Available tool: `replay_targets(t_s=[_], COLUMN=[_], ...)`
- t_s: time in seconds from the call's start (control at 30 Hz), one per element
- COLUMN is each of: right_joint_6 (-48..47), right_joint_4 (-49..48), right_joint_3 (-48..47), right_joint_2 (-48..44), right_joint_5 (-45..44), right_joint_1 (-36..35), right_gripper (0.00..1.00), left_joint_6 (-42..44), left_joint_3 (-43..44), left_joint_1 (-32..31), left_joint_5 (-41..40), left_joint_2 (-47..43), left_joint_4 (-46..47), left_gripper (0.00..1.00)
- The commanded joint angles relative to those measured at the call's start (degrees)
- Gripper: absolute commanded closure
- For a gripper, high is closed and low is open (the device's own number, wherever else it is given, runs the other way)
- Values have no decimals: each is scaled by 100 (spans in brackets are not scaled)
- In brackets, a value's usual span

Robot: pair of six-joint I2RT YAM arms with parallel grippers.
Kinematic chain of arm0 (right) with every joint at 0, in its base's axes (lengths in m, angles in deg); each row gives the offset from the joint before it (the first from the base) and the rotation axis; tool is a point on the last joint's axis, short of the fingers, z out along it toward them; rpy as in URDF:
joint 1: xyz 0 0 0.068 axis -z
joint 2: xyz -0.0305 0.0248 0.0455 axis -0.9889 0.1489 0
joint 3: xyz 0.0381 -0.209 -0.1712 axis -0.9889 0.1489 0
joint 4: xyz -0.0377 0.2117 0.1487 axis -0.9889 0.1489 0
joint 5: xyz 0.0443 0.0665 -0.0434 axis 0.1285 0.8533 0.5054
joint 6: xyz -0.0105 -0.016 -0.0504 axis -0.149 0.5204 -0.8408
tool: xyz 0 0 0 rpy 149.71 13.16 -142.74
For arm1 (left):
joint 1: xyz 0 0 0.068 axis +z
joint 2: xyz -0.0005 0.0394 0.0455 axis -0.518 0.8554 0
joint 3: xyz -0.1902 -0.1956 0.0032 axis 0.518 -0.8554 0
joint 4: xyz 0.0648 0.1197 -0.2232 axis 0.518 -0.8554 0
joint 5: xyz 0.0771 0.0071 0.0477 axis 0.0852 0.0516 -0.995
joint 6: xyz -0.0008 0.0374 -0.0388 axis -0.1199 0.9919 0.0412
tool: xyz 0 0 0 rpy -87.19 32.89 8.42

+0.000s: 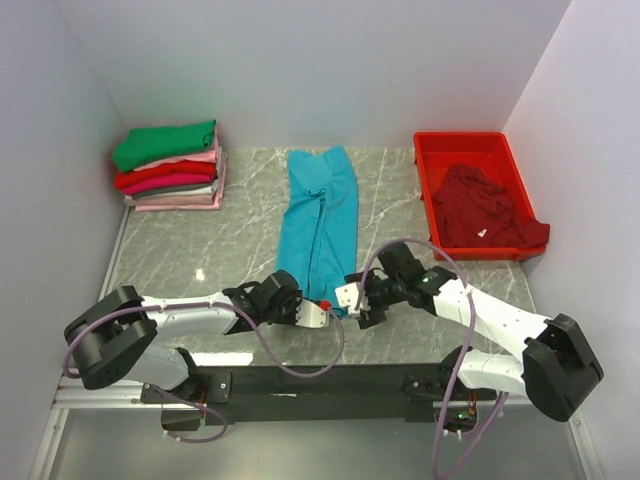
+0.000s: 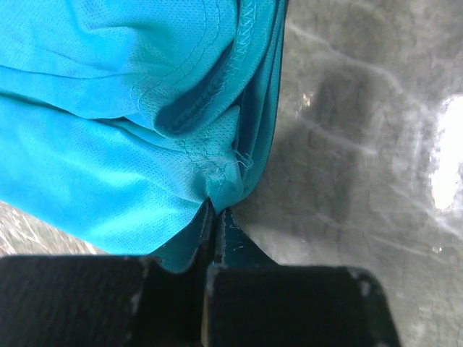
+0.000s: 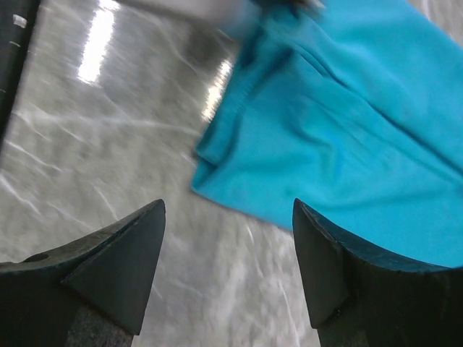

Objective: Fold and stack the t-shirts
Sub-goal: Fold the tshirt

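— What's nearest, at bottom centre?
— The left gripper [image 1: 318,312], clamped on the near hem corner of the teal-blue t-shirt [image 1: 320,215]. Just beside it is the right gripper [image 1: 352,297], jaws wide, holding nothing.
— Risk?
— I'd say a one-sided pull skews the long fold, or the thin pinch slips.
— Room?
— Bare table [image 1: 200,250] left of the shirt. The folded stack [image 1: 170,165] is upper left; the red tray [image 1: 470,140] holding the maroon t-shirt [image 1: 485,210] is upper right.

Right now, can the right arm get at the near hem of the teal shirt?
Probably yes. The right gripper is open just short of the near corner of the teal shirt, with only table between. The left gripper, shut on the hem, sits close by.
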Motion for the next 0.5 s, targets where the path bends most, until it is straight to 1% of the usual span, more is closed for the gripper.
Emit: replay_targets(t_s=[0.0,0.07,0.1,0.17,0.3,0.47], right_joint_6=[-87,125,196,468,872,698], right_joint_4=[-353,-817,-959,-1380,-1769,-1770], right_joint_3=[197,320,364,470,365,364], right_joint_2=[18,71,141,220,457,686], right_joint_5=[-274,-521,-835,-1022,-1356,-1840], right_joint_1=[-516,-954,-1131,-1377,-1554,-1704], right_gripper=[23,23,24,24,26,28], left_joint_6=[-2,-55,-116,-169,-319,-398], left_joint_3=[-134,-169,-196,-213,-213,-231], left_joint_1=[56,56,56,56,47,3], left_joint_5=[66,259,321,391,558,664], left_joint_2=[-329,-506,-672,-866,-1034,-1122], left_joint_4=[-164,-235,-253,-323,-420,-429], left_gripper=[100,100,99,100,100,99])
